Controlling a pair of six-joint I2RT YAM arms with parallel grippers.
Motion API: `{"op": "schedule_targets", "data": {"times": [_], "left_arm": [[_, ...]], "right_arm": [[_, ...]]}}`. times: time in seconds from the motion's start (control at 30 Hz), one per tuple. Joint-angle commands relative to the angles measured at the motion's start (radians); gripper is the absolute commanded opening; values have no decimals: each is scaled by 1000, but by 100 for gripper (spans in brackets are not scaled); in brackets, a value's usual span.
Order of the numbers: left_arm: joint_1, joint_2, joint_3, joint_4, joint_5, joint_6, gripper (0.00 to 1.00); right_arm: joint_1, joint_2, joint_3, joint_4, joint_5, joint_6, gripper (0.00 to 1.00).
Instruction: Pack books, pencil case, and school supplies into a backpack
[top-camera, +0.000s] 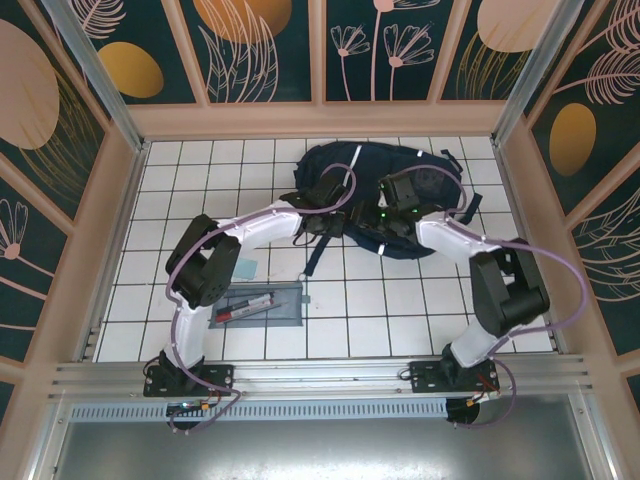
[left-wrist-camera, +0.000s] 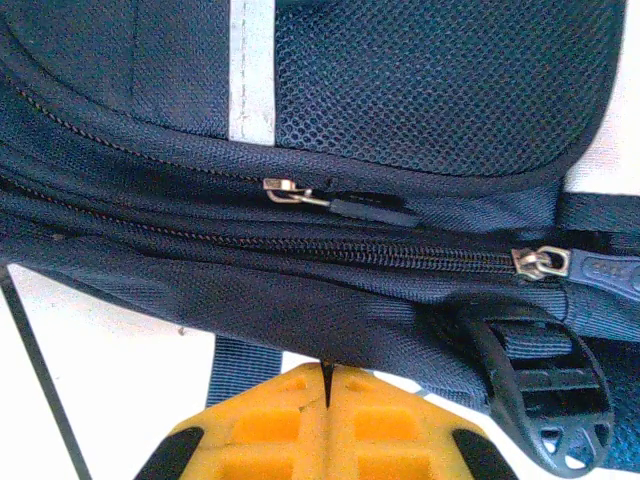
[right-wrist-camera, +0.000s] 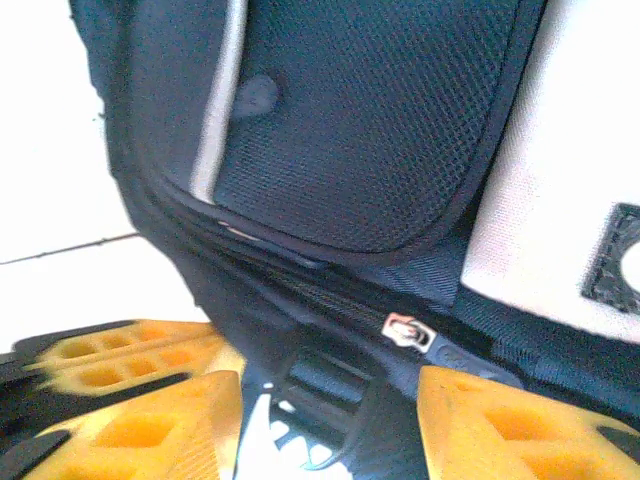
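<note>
No legible text, brand or number is being displayed anywhere. A dark mark (right-wrist-camera: 615, 255) is being shown on the pale patch (right-wrist-camera: 560, 190) of the backpack (right-wrist-camera: 370, 120), but it is being cropped and blurred beyond reading.

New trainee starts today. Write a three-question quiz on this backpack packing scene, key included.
1. True or false: the left gripper is shut and the right gripper is open.
2. Fill in: in the left wrist view, the zipper on the backpack is ____.
3. Where does the pencil case lie?
A. inside the backpack
B. on the table, outside the backpack
C. in a gripper

Key: 1 true; 2 closed; 3 B.
</note>
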Motion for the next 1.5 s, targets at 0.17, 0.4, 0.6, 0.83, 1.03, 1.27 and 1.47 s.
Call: {"op": "schedule_targets", "data": {"times": [0.17, 0.4, 0.6, 0.83, 1.03, 1.27, 1.47], "left_arm": [[5, -41, -39, 128, 133, -60, 0], [5, -85, -105, 245, 276, -160, 0], [5, -146, -191, 294, 286, -200, 0], [4, -182, -253, 322, 308, -221, 0], [4, -182, -269, 296, 260, -189, 0], [6, -120, -222, 208, 76, -63, 0], [5, -112, -223, 246, 130, 8, 0]], "right_arm": [[33, -303, -301, 154, -94, 306, 67], [65, -338, -475, 424, -52, 571, 77], [29, -268, -585, 658, 35, 735, 77], [24, -89, -537, 794, 64, 792, 77], [26, 34, -512, 900, 104, 830, 43], [32, -2, -485, 829, 136, 738, 0], [31, -25, -478, 809, 133, 720, 0]]}}
